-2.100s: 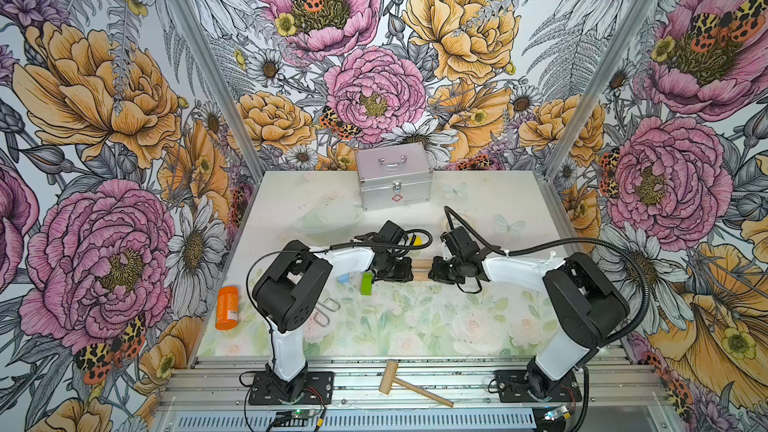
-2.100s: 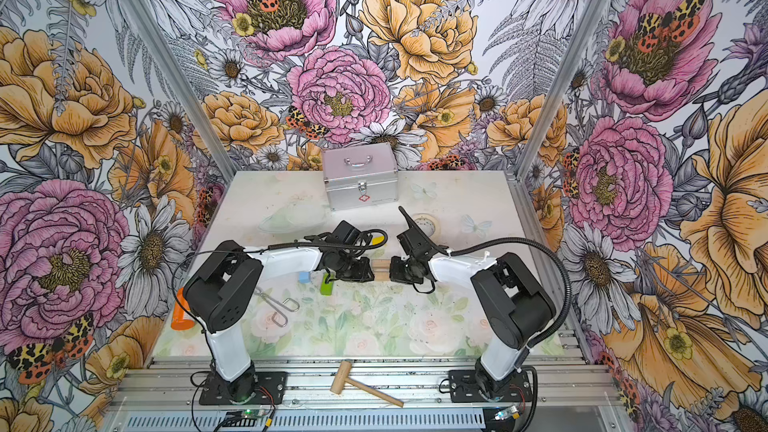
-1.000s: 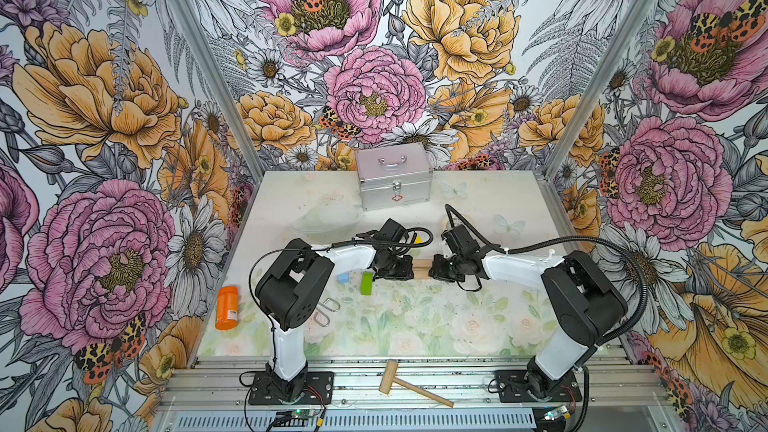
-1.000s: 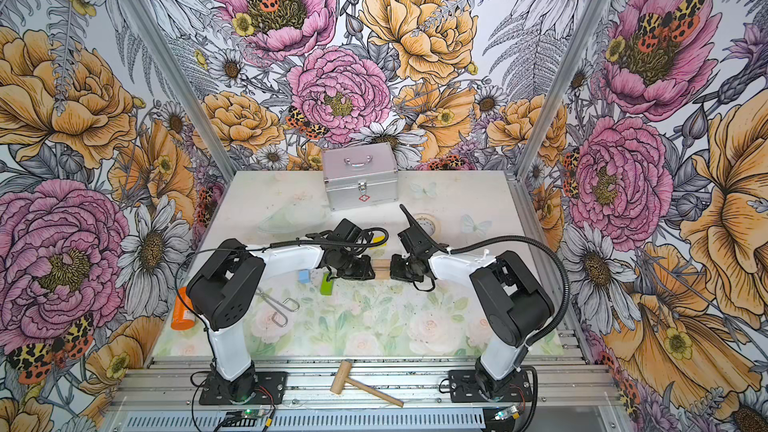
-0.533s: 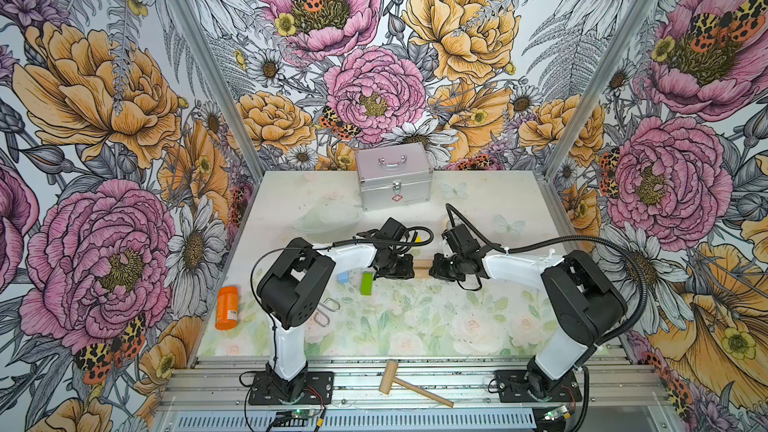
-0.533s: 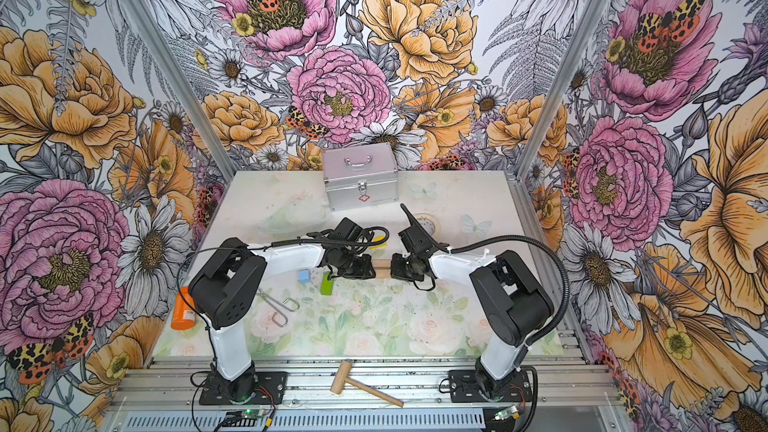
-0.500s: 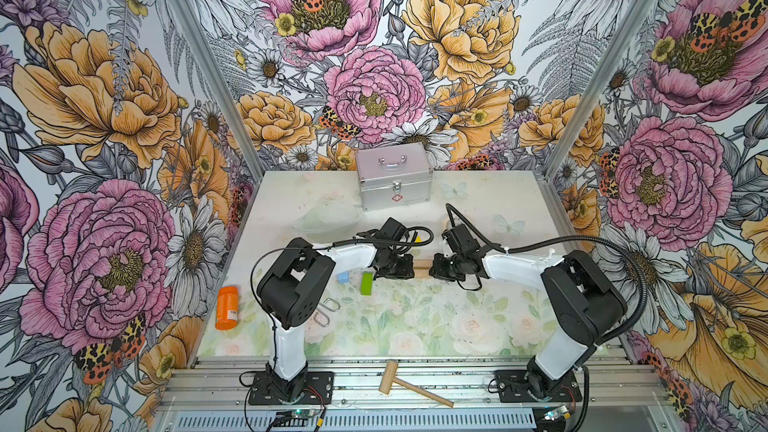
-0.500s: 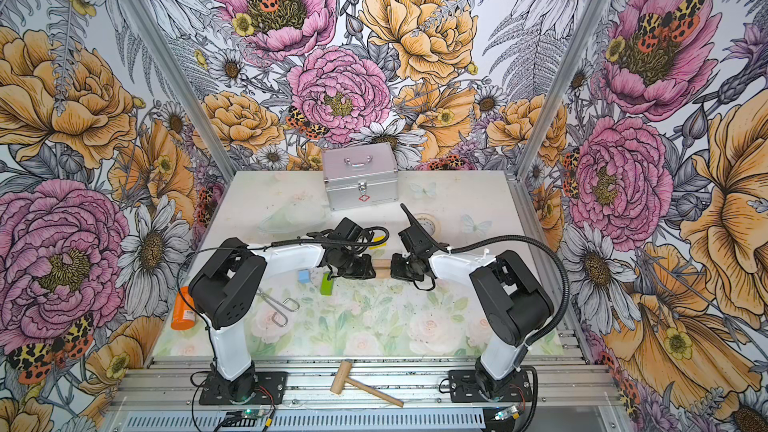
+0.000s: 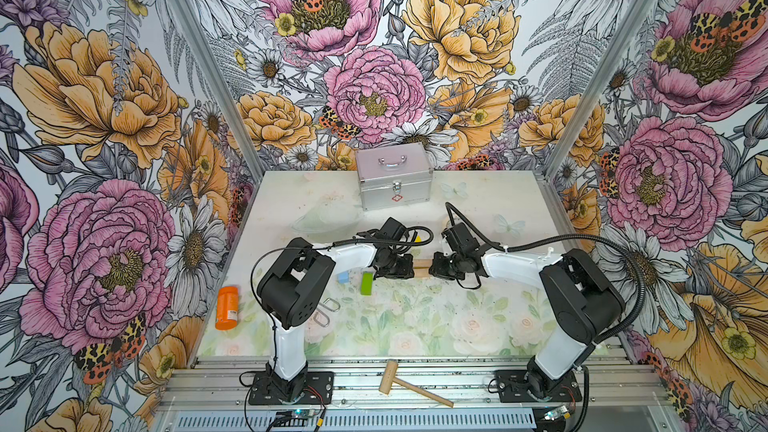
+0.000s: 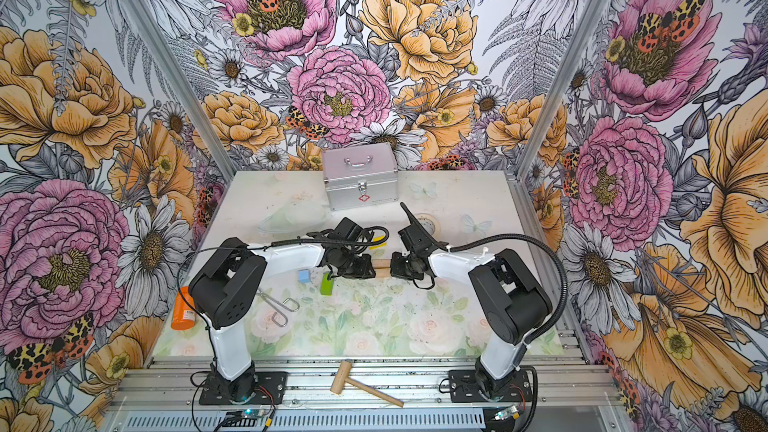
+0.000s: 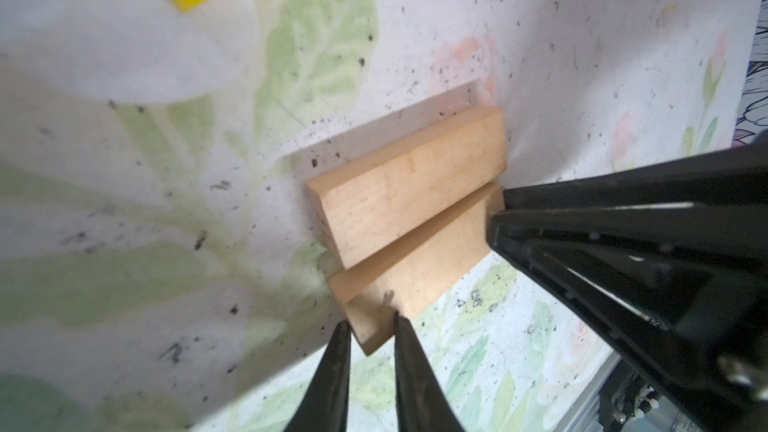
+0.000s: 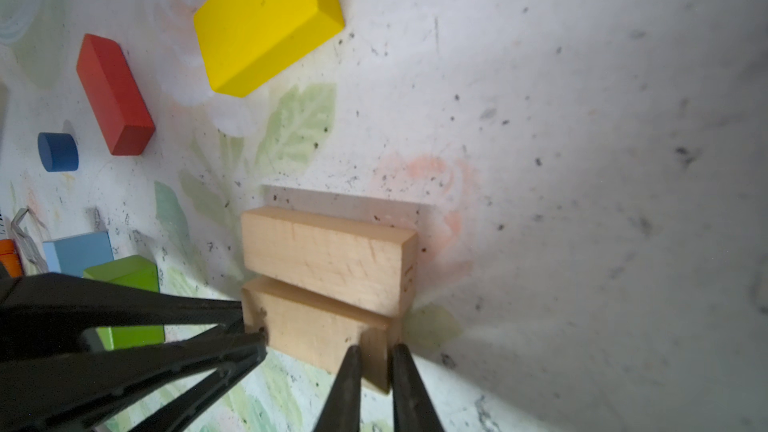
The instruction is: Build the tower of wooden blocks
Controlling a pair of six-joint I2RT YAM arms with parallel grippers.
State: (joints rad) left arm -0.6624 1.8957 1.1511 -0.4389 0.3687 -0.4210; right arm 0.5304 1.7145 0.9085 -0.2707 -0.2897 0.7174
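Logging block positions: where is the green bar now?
In both top views the green bar sits left of centre, between the light blue cube and the left gripper.

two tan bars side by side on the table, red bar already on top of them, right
Not quite: the red bar is not on top of the tan bars; it lies on the table apart from them, as the right wrist view shows. The rest holds.

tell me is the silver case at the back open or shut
Shut. In both top views the silver case has its lid down flush on the body, with the front clasp lying across the seam.
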